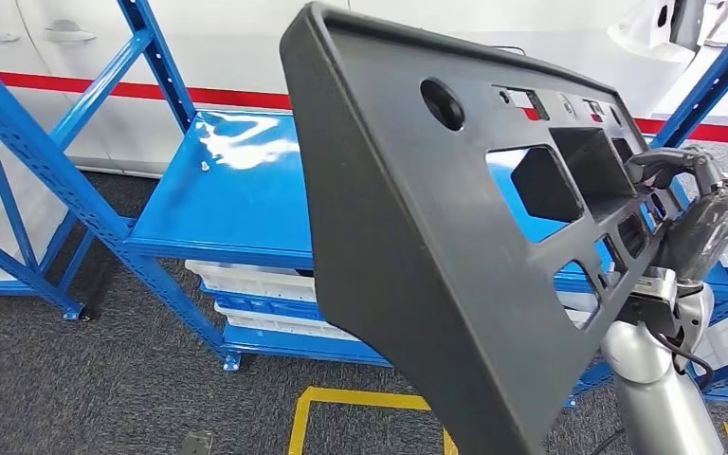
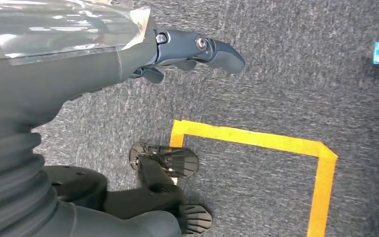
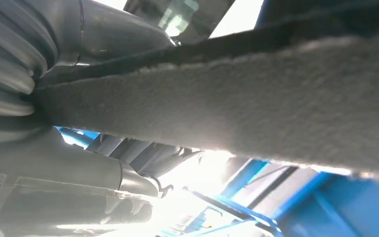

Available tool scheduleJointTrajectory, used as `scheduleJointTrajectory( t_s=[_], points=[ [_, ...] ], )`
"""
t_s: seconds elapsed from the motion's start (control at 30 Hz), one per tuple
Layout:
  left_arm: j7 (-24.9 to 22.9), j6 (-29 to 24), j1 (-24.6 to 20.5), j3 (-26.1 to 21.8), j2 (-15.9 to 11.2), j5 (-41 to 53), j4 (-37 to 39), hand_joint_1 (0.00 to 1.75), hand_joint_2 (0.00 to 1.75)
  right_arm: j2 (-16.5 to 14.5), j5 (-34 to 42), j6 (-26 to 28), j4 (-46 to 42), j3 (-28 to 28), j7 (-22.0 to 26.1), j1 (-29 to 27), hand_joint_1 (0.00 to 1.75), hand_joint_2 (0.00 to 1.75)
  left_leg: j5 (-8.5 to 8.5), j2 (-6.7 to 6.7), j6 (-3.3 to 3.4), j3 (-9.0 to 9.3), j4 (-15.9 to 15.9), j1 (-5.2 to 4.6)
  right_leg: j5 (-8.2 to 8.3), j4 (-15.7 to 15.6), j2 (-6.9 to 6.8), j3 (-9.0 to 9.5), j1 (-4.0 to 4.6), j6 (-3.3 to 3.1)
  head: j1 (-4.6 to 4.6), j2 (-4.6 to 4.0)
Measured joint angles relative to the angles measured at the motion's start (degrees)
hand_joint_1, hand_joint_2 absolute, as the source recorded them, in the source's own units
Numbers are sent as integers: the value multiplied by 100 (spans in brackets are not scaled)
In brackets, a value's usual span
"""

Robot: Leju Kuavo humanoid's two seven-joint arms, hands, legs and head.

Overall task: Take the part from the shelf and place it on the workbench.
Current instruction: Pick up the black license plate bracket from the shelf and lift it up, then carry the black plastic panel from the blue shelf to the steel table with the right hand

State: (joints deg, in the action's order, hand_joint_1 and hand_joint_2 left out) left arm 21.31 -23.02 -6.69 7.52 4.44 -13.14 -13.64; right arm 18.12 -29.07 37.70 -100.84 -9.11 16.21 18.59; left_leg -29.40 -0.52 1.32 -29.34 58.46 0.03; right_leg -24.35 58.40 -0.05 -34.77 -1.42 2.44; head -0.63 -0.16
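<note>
- While the large dark grey plastic panel with cut-out openings [image 1: 417, 256] stood tilted, clear of the blue metal shelf [image 1: 237, 190], the right hand [image 1: 687, 204] gripped its far edge, fingers [image 1: 659, 163] hooked over the rim; carrying seemed under way, and turning toward the workbench comes next.
- Hanging over grey carpet, the left hand [image 2: 187, 52] held nothing, fingers loosely apart.
- Close up, the panel's rough edge [image 3: 256, 103] lay clamped against the right hand [image 3: 24, 89].

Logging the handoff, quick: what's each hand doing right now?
Left hand: holds nothing, fingers apart, hanging over the carpet.
Right hand: grips the dark panel.
</note>
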Motion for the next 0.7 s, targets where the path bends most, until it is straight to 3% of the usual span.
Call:
scheduleJointTrajectory(
  t_s=[0.07,0.13,0.2,0.27,0.3,0.33,0.37,0.43,0.5,0.57,0.6,0.63,0.7],
  points=[
    [2,0,-5,0,-2,4,-1,0,175,-14,-18,-19,-36,22,-13,-28,175,175,42,-6,62,-19,-61,-54,66,-18,-8,-19,-12,95,5,0],
    [3,6,-6,0,-7,4,-1,0,175,-21,-25,-31,-55,45,-18,-64,175,175,145,11,156,-75,-113,-63,14,42,-10,-97,-26,140,6,1],
    [3,15,-8,0,-10,4,-2,0,175,-21,-24,-37,-68,69,-25,-79,175,175,269,31,246,-181,-148,-61,-344,476,-7,-293,-26,85,15,1],
    [3,20,-6,0,-9,4,-2,0,175,-22,-20,-43,-73,78,-32,-94,175,175,375,38,287,-327,-144,-80,-776,1223,-3,-517,-18,44,22,1],
    [3,22,-5,0,-8,4,-2,0,175,-22,-18,-48,-73,79,-36,-104,175,175,426,40,290,-400,-141,-87,-879,1493,-2,-560,-15,60,21,1],
    [4,26,-5,0,-7,4,-2,0,175,-22,-16,-57,-73,79,-42,-115,175,175,477,40,289,-469,-137,-92,-880,1578,-1,-509,-12,100,21,1],
    [7,30,-5,0,-6,4,-2,0,175,-21,-11,-67,-74,81,-48,-121,175,175,525,39,283,-534,-132,-94,-798,1442,-2,-350,-10,151,20,1],
    [15,43,-5,0,-4,4,-2,0,175,-18,5,-85,-77,91,-57,-123,175,175,608,33,252,-645,-105,-99,-615,681,-2,205,-5,208,22,1],
    [26,62,-4,0,-4,5,-2,0,175,-14,21,-93,-83,104,-58,-130,175,175,681,28,196,-723,-73,-114,-586,14,2,633,37,173,18,1],
    [34,82,5,0,-11,13,-2,0,175,-11,41,-101,-86,110,-58,-147,175,175,760,24,141,-760,-62,-125,-588,-140,7,686,75,97,12,1],
    [37,90,14,0,-21,19,-1,0,175,-12,54,-104,-86,111,-58,-155,175,175,773,19,112,-778,-54,-119,-552,-137,4,647,44,53,15,1],
    [38,93,23,0,-30,25,-1,0,175,-14,64,-107,-85,110,-57,-161,175,175,707,17,81,-814,-3,-108,-509,-135,-1,614,19,-1,12,1],
    [42,97,37,0,-42,33,1,0,175,-19,73,-109,-86,109,-55,-169,175,175,297,16,4,-964,376,-68,-402,-142,-17,527,-27,-114,-1,1]
  ],
)
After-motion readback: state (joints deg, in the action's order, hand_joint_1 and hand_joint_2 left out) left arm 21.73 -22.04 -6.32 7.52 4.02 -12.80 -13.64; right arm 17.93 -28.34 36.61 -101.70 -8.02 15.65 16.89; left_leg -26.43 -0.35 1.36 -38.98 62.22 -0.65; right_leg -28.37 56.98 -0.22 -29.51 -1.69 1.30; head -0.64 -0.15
